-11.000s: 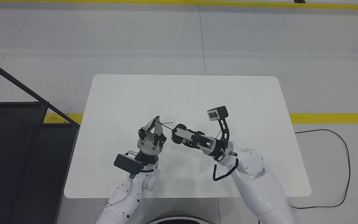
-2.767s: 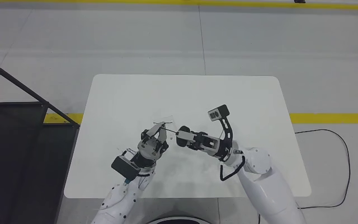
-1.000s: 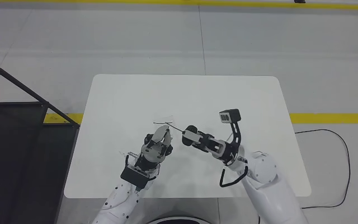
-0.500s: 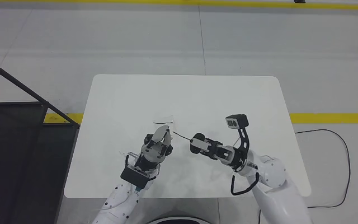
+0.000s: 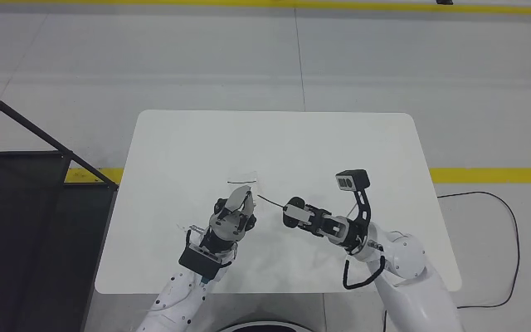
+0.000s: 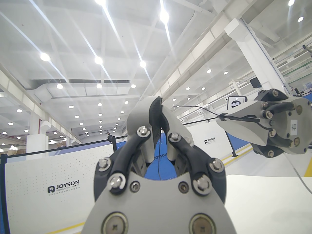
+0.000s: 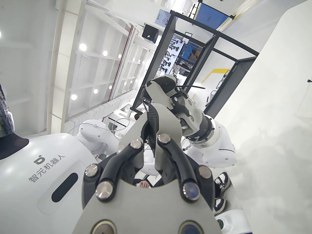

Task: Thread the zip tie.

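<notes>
The zip tie (image 5: 272, 202) is a thin black strap held above the white table (image 5: 365, 149), running between my two grippers. My left gripper (image 5: 241, 196) is shut on one part of it; in the left wrist view a black strand (image 6: 159, 154) hangs down between the closed fingers (image 6: 159, 109). My right gripper (image 5: 288, 209) is shut on the strap's thin tail (image 6: 195, 109), with its tips (image 6: 220, 118) pinching it. In the right wrist view my right gripper (image 7: 149, 115) points at the left gripper (image 7: 160, 86), from which a short strap end (image 7: 195, 87) sticks out.
The grippers are a short gap apart over the table's front middle. A black metal frame (image 5: 33, 207) stands off the table's left side. A yellow floor line (image 5: 481, 175) runs past the right edge.
Over the last second my right gripper has held still with the strap tail in it. The left gripper has stayed put.
</notes>
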`<state>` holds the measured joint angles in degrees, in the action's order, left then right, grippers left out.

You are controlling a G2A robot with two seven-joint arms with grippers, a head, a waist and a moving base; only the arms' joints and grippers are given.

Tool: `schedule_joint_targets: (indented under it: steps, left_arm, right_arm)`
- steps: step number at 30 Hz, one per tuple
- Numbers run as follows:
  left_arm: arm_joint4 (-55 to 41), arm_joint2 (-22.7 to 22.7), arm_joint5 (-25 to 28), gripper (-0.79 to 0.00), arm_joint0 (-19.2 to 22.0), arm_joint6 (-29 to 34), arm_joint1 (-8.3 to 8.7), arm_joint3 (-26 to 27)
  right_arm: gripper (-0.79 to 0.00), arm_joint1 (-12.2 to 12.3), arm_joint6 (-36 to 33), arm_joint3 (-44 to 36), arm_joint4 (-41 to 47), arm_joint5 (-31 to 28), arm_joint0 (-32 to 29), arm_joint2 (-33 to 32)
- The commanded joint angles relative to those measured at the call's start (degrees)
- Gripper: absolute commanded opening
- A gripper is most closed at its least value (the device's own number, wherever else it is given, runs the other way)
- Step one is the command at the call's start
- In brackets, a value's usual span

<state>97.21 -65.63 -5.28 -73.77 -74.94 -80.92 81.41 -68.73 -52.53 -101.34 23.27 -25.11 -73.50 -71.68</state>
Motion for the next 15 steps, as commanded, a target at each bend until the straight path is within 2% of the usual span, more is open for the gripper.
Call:
schedule_joint_targets:
  steps: [1,15]
  left_arm:
    - [0.0,0.0,0.0,-0.785,0.0,0.0,0.0,0.0]
    - [0.0,0.0,0.0,-0.785,0.0,0.0,0.0,0.0]
  right_arm:
    - [-0.785,0.0,0.0,0.0,0.0,0.0,0.0,0.0]
    - [-0.785,0.0,0.5,-0.1,-0.4,0.3,-0.3,0.1]
